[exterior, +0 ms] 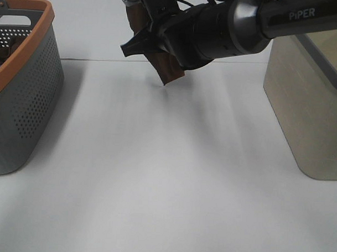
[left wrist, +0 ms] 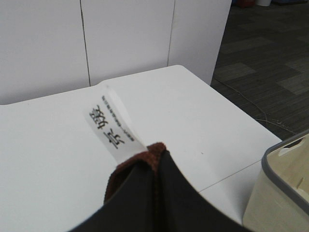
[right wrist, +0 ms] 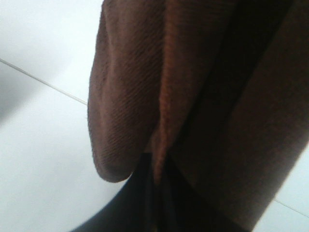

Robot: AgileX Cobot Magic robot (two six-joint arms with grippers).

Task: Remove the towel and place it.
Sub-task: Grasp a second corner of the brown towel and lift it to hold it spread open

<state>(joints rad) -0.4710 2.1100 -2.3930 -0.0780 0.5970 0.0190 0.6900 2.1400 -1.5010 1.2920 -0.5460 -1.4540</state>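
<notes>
Dark brown towel [exterior: 171,71] held above white bench [exterior: 155,175], tagged edge pinched by left claw [left wrist: 155,162], fold pinched by right claw [right wrist: 155,169]

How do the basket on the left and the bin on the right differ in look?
The left basket is grey with an orange rim; the right bin is beige with a grey rim. The left basket's walls are perforated with small holes; the right bin's walls are smooth. Both stand upright on the white table, at opposite sides.
</notes>
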